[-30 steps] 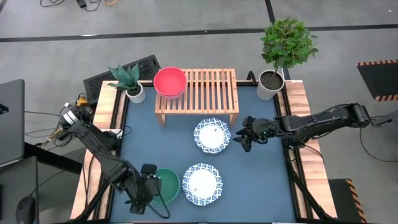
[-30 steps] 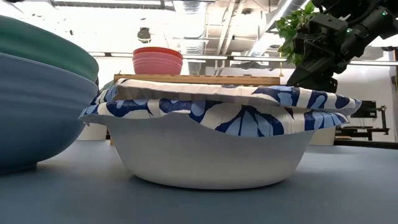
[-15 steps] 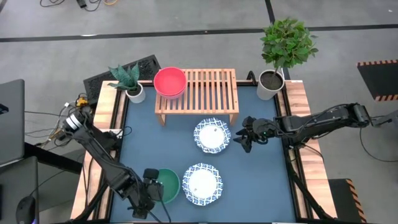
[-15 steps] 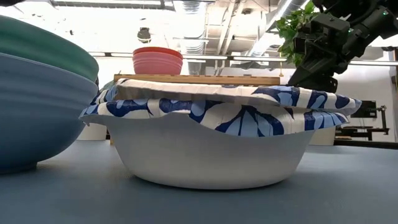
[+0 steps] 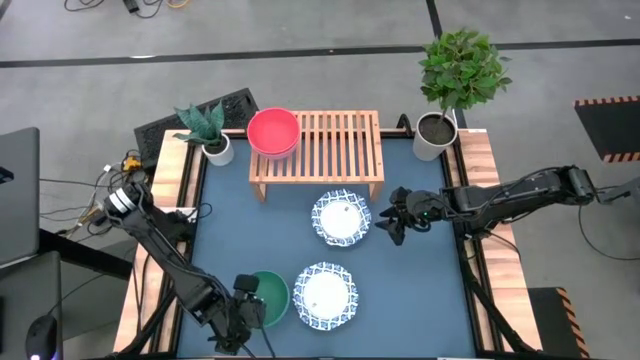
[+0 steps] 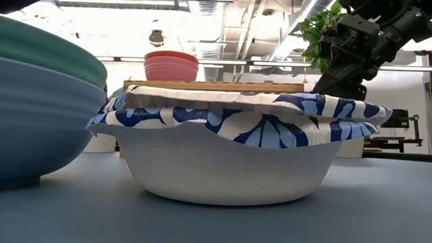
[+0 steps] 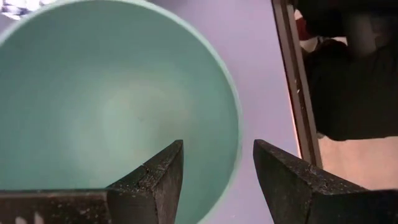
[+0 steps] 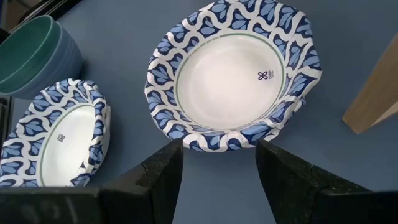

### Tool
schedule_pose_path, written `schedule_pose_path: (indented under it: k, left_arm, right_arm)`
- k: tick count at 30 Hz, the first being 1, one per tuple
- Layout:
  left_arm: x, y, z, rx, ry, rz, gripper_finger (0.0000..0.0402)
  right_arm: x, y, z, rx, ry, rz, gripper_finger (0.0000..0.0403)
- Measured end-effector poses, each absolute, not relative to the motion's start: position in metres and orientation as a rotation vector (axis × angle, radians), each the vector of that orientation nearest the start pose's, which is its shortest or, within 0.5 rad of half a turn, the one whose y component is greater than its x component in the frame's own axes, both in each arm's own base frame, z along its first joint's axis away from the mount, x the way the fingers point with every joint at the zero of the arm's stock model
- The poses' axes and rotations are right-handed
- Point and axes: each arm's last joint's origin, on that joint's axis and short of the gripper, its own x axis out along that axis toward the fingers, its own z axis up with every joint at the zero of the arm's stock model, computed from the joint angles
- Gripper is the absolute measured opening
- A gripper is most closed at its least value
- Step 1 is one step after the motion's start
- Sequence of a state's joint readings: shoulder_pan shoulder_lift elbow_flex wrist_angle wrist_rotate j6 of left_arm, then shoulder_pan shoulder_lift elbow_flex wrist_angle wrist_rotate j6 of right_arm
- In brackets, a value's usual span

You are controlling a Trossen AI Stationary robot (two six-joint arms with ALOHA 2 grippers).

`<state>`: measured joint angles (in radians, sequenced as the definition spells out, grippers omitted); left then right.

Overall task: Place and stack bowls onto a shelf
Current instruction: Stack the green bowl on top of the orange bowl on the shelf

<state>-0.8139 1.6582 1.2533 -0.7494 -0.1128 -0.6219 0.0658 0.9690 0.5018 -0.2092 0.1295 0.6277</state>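
Low view, near patterned bowl (image 6: 229,152) hides shelf (image 6: 216,86), left pincer (image 7: 214,180) straddling teal bowl (image 7: 112,99) rim, right pincer (image 8: 217,165) spread.

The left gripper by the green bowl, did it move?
Yes. The left gripper slid a little toward the table's near edge, away from the shelf, beside the teal bowl.

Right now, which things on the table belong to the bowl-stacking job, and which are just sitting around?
Job:
pink bowl, on the shelf
teal bowl, left end effector open at its rim
two blue-patterned bowls
right end effector, open

Bystanders:
spiky potted plant
leafy potted plant
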Motion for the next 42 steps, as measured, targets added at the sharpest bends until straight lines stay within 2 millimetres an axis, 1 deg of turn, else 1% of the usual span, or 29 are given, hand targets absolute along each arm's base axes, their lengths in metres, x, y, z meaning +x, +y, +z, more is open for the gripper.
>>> schedule_pose_path:
  k: [4,13,24,27,32,39,42]
  left_arm:
    - [0.232,-0.2425,0.227,-0.013,1.217,-0.287,0.0178]
    - [0.2312,-0.2413,0.2282,0.012,1.216,-0.3,0.0178]
    - [0.2327,-0.2401,0.2279,0.024,1.198,-0.275,0.0175]
    - [0.233,-0.2399,0.2278,0.024,1.202,-0.28,0.0158]
    - [0.2331,-0.2401,0.2278,0.037,1.201,-0.298,0.0112]
    - [0.2352,-0.2382,0.2276,0.045,1.204,-0.31,0.006]
    - [0.2352,-0.2383,0.2275,0.049,1.207,-0.32,0.0032]
  right_arm:
    - [0.1912,0.0089,0.2038,0.533,0.632,-0.269,0.0226]
    - [0.1911,0.0088,0.2037,0.53,0.634,-0.269,0.0226]
    - [0.1909,0.0088,0.2035,0.525,0.637,-0.269,0.0226]
    - [0.1909,0.0088,0.2035,0.525,0.637,-0.269,0.0226]
    - [0.1909,0.0088,0.2034,0.525,0.637,-0.27,0.0226]
    - [0.1909,0.0085,0.2034,0.525,0.637,-0.271,0.0226]
    - [0.1909,0.0085,0.2035,0.525,0.636,-0.271,0.0226]
